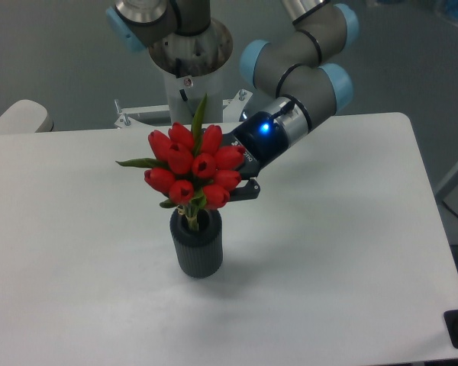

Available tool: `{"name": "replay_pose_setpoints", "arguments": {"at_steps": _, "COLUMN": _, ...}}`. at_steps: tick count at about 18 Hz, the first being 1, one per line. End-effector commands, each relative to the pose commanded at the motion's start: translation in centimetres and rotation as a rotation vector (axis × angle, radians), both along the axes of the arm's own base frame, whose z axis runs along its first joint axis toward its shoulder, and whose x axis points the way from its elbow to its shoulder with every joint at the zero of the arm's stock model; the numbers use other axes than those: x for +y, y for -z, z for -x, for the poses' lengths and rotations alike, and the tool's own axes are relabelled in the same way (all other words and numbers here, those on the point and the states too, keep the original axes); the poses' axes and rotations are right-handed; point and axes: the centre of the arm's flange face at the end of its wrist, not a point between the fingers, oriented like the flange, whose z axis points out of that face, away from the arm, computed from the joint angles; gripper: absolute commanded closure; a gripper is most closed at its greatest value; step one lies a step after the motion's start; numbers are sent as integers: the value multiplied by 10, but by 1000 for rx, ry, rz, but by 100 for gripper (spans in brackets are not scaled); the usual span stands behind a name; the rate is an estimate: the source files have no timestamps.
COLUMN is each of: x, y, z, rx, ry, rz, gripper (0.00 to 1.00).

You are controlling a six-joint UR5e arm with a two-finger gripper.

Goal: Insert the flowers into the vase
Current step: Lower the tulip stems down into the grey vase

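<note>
the insertion step is in hand: the flowers [191, 169] stand just above the vase [197, 245], stems already dipping into its mouth, buds still clear of the rim; the vase sits on the table [328, 252]; the fingers [240, 187] reach in behind the bunch and seem clamped on it, though the buds hide the contact; next, i judge, a straight lowering, then release

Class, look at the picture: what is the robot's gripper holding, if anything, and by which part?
The gripper seems to hold the flowers, gripping behind the bunch near the base of the buds; the exact contact is hidden. The stems already reach into the vase.
</note>
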Motion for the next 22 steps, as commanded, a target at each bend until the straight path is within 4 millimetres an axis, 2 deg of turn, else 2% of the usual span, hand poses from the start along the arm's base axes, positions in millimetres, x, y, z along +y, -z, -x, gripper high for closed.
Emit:
{"name": "replay_pose_setpoints", "arguments": {"at_steps": 8, "x": -7, "y": 23, "z": -3, "rx": -34, "ry": -11, "rz": 22, "gripper": 73}}
{"name": "replay_pose_setpoints", "arguments": {"at_steps": 15, "x": -9, "y": 51, "z": -5, "rx": -50, "ry": -12, "rz": 32, "gripper": 72}}
{"name": "replay_pose_setpoints", "arguments": {"at_steps": 22, "x": -10, "y": 63, "z": -3, "rx": -70, "ry": -15, "rz": 43, "gripper": 65}}
